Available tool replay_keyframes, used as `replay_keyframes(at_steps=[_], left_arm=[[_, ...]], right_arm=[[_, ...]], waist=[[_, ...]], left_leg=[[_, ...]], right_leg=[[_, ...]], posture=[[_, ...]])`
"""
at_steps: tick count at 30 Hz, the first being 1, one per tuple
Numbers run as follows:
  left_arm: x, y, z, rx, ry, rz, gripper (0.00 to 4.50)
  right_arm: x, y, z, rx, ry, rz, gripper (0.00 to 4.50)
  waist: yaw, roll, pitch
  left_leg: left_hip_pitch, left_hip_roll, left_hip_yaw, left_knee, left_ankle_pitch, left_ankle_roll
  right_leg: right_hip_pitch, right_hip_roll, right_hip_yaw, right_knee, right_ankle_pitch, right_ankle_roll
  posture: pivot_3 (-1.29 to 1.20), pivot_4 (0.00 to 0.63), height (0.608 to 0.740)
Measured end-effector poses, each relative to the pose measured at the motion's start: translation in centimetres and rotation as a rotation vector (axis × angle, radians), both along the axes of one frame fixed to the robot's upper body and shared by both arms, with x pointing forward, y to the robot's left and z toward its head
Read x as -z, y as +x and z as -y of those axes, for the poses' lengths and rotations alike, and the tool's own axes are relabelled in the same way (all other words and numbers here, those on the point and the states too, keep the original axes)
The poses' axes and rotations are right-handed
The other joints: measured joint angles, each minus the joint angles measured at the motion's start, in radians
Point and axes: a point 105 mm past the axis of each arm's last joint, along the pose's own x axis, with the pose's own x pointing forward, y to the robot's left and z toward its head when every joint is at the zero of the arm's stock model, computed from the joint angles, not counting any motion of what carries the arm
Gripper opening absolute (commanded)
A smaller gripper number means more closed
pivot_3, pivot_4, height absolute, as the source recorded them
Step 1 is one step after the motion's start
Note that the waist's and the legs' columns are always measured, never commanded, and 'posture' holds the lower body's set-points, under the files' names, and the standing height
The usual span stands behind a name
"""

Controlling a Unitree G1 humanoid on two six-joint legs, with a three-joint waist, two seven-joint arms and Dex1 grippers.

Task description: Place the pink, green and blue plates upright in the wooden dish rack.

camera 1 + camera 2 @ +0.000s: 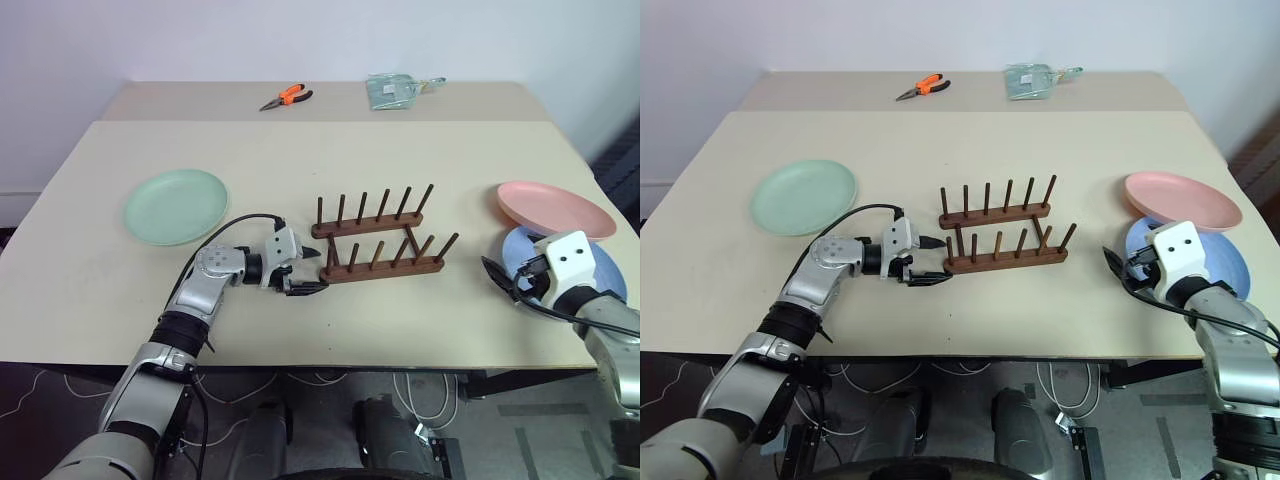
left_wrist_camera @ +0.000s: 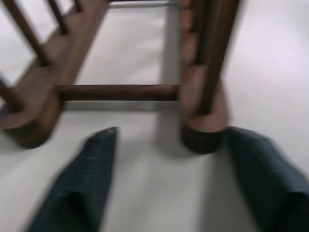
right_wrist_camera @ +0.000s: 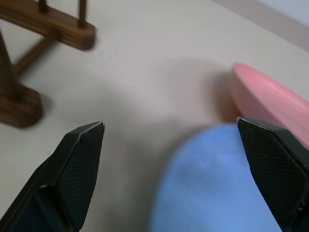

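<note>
Presently, the blue plate (image 3: 217,179) is found at three o'clock of the wide-jawed right gripper (image 3: 178,140), the nearer arm; the left gripper (image 2: 169,145) is spread empty.

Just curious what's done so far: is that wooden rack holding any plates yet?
Empty. The wooden dish rack has bare pegs; all three plates lie on the table.

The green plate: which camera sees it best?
Either head view. In the left eye view the green plate lies whole and flat on the table, left of the wooden dish rack. The right eye view shows the same. The wrist views look elsewhere.
</note>
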Motion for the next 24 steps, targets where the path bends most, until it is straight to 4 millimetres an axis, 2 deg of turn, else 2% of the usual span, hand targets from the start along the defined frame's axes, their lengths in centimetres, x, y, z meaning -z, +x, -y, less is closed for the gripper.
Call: replay_keyframes(at_steps=[2,3,5,8,10,12,15,17,19,24], left_arm=[[-0.1,-0.1,-1.0,-0.020,0.032,0.009,4.01],[-0.1,-0.3,-1.7,-0.033,0.047,0.009,3.71],[0.0,-1.1,-3.3,-0.060,0.066,-0.024,3.08],[0.4,-3.5,-4.4,-0.052,0.051,-0.123,1.55],[0.5,-4.9,-3.7,-0.016,0.038,-0.163,0.62],[0.7,-5.8,-2.1,0.015,0.021,-0.195,0.62],[1.0,-6.0,0.3,0.012,-0.016,-0.210,0.62],[1.1,-5.6,1.6,-0.018,-0.028,-0.183,0.62],[1.2,-5.0,2.0,-0.056,-0.024,-0.154,0.62],[1.4,-0.2,2.6,-0.330,-0.040,-0.033,0.62]], right_arm=[[0.3,-0.7,0.1,-0.019,0.001,-0.030,3.18],[0.5,-1.1,0.0,-0.036,0.013,-0.048,2.65],[0.7,-2.1,-1.2,-0.119,0.043,-0.096,1.66],[1.4,-3.5,-3.7,-0.248,0.069,-0.183,0.06],[2.1,-3.8,-5.7,-0.324,0.076,-0.230,0.00],[2.9,-3.5,-7.3,-0.363,0.089,-0.249,0.00],[3.7,-2.0,-9.5,-0.378,0.067,-0.228,0.00],[4.5,-1.0,-9.7,-0.341,0.038,-0.225,0.00],[4.9,-0.3,-9.7,-0.312,0.011,-0.215,0.00],[5.5,4.0,-10.8,-0.221,-0.006,-0.138,0.00]], waist=[[-0.007,0.000,0.000],[-0.012,0.000,0.000],[-0.026,0.001,-0.001],[-0.036,0.001,-0.001],[-0.029,0.001,-0.001],[-0.019,0.000,-0.001],[-0.006,-0.001,-0.001],[0.007,-0.001,-0.001],[0.009,-0.002,-0.002],[-0.001,-0.010,-0.009]], left_leg=[[0.002,0.001,0.000,-0.001,0.000,0.000],[0.004,0.001,0.000,-0.002,0.000,0.000],[0.010,0.001,0.002,-0.007,0.000,0.000],[0.012,0.003,0.003,-0.008,0.000,0.000],[0.012,0.003,0.004,-0.007,0.000,0.000],[0.010,0.002,0.005,-0.006,0.000,0.000],[0.010,0.001,0.005,-0.005,0.000,0.000],[0.009,0.001,0.005,-0.005,0.000,0.000],[0.009,0.000,0.005,-0.005,0.000,0.000],[0.019,0.001,0.004,-0.003,0.000,0.000]], right_leg=[[0.001,0.000,0.000,0.000,0.000,0.000],[0.002,0.001,0.000,0.000,0.000,-0.001],[0.005,0.000,0.003,0.000,-0.002,-0.003],[0.005,0.001,0.004,0.001,-0.003,-0.004],[0.005,0.001,0.004,0.001,-0.003,-0.005],[0.005,0.000,0.005,-0.001,-0.003,-0.006],[0.005,-0.001,0.005,-0.002,-0.003,-0.006],[0.005,-0.001,0.005,-0.002,-0.003,-0.005],[0.005,-0.001,0.005,-0.002,-0.003,-0.005],[0.014,0.000,0.005,-0.002,-0.003,-0.004]], posture=[[0.00,0.150,0.740],[0.00,0.150,0.740],[0.00,0.150,0.740],[0.00,0.150,0.740],[0.00,0.150,0.740],[0.00,0.150,0.740],[0.00,0.150,0.740],[0.00,0.150,0.740],[0.00,0.150,0.740],[0.00,0.150,0.740]])
